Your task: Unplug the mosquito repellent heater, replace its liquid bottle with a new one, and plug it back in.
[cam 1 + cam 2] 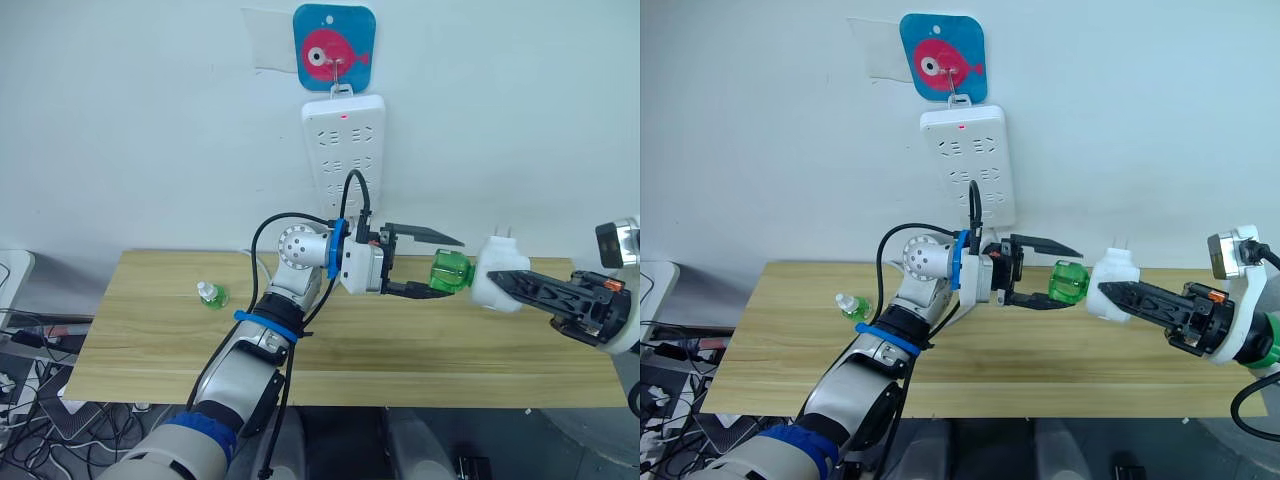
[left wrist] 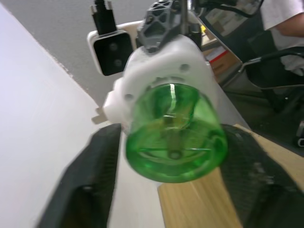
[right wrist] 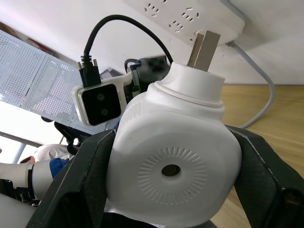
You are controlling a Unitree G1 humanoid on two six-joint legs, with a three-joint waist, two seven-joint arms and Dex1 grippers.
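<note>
My right gripper (image 1: 507, 281) is shut on the mosquito repellent heater (image 1: 497, 262), a white rounded unit held in the air above the table's right side, unplugged, with its two prongs pointing up. A green liquid bottle (image 1: 451, 272) sticks out of the heater towards my left arm. My left gripper (image 1: 446, 268) is open and straddles this bottle, one finger well above it and the other just under it. In the right wrist view the heater (image 3: 171, 166) sits between the two black fingers. A second small green bottle (image 1: 211, 295) with a white cap lies on the wooden table (image 1: 150, 350) at the left.
A long white power strip (image 1: 345, 150) hangs on the wall from a blue hook plate (image 1: 334, 45) with a fish picture, its red light on, directly behind and above my left gripper. Cables and gear lie on the floor at the far left (image 1: 25, 345).
</note>
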